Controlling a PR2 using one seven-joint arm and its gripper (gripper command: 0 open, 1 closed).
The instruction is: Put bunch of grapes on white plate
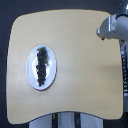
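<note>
Light wood covers the whole bench [85, 65], which has rounded corners and stands on a dark floor. On the exterior view's left side you see the white plate [52, 70], and the bunch of grapes [42, 65] lies lengthwise in its shallow centre, with its full length inside the rim. Judging from this, the placing itself looks finished.

The gripper [103, 34] is at the upper part of the exterior view's right, above the bench edge and well apart from the plate. It holds nothing that you can see. If the jaws are spread or closed, I cannot tell, because this part is only a grey blur.

For the step in hand, you should keep the arm away from the plate and retreat it high, not low across the bench, so that nothing touches the rim and shakes the grapes. Please check that no grape hangs over the rim before you call the task done.

Some things are hard to read. The arm is cut off by the frame's top and right edge, so its pose is unknown. The green stem of the grapes is too small to find. A dark strip with small marks runs along the bench's right edge, but what it is stays unclear.
</note>
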